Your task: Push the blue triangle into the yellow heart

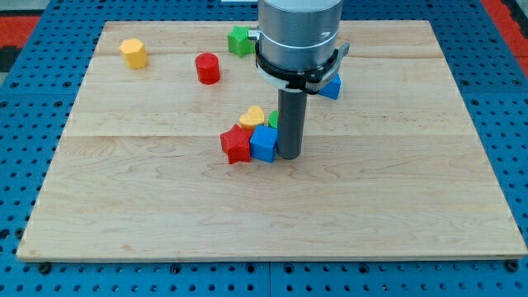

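Beside the blue cube (263,143), my tip (289,155) sits, no jaws; blue triangle (332,86) lies behind, far from yellow heart (253,115).

The robot's arm (297,29) ends in a broad, smooth silver-grey cylinder ringed at its base by a black clamp collar with small side lugs. Below hangs a straight, dark grey rod (290,124), matte, round, down to my tip (289,157).
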